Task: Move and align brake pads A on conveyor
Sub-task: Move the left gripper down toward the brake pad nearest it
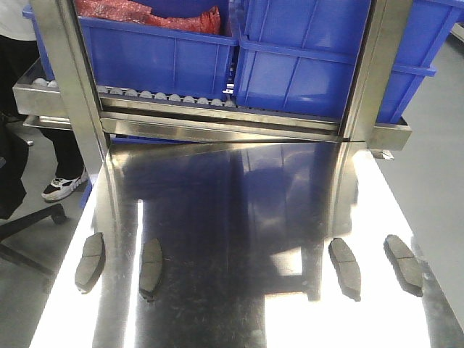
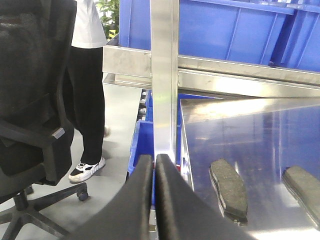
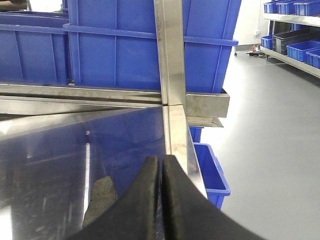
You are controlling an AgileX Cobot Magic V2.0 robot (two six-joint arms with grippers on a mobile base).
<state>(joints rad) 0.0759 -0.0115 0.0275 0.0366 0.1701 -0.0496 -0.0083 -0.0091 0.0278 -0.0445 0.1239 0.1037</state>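
Note:
Several grey brake pads lie flat on the shiny steel table (image 1: pixel 232 217) near its front edge. One pair is at the left: an outer pad (image 1: pixel 90 257) and an inner pad (image 1: pixel 151 264). The other pair is at the right: an inner pad (image 1: pixel 343 257) and an outer pad (image 1: pixel 403 261). My left gripper (image 2: pixel 154 159) is shut and holds nothing, hanging off the table's left edge with a pad (image 2: pixel 228 187) to its right. My right gripper (image 3: pixel 162 159) is shut and holds nothing, over the table's right edge with a pad (image 3: pixel 100 200) to its left. The conveyor is in view.
Behind the table stands a steel roller conveyor (image 1: pixel 217 119) carrying blue bins (image 1: pixel 159 54), with upright steel posts (image 1: pixel 76 94) at both back corners. A person (image 2: pixel 90 75) and a black office chair (image 2: pixel 30 100) are left of the table. A blue bin (image 3: pixel 212 172) sits on the floor at the right.

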